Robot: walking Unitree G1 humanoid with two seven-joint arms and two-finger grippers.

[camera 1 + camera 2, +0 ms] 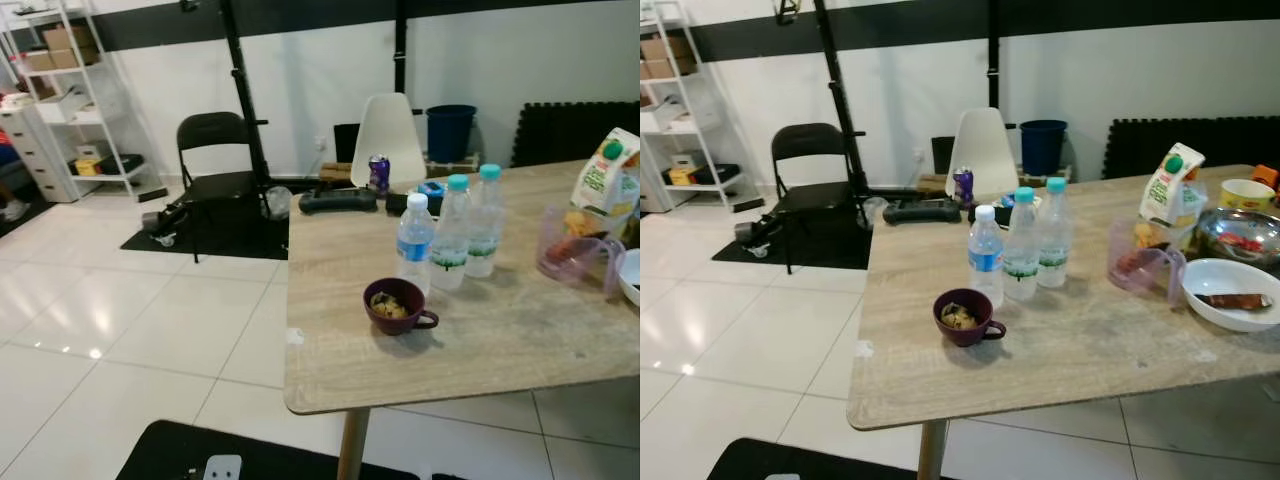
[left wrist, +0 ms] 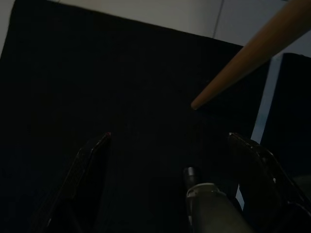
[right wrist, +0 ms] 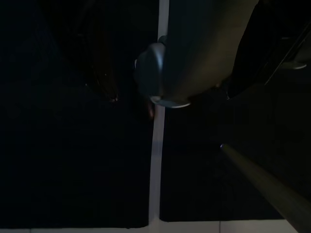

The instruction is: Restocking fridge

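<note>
Cropping juice carton [image 1: 605, 180] (right edge), bowl [image 1: 630, 277] half-seen

My head views are bright and evenly lit, slightly soft, with glare spots on the glossy floor tiles [image 1: 95, 352]. The table [image 1: 1070, 350] has only faint shadows under its things. Both wrist views are very dark and murky above black mats, details barely readable.

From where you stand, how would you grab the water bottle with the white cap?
Probably around the middle of the white-capped bottle, coming from the near table edge. It stands upright, its body is round and slim, and the two teal-capped bottles crowd it behind, while the mug sits low in front.
</note>
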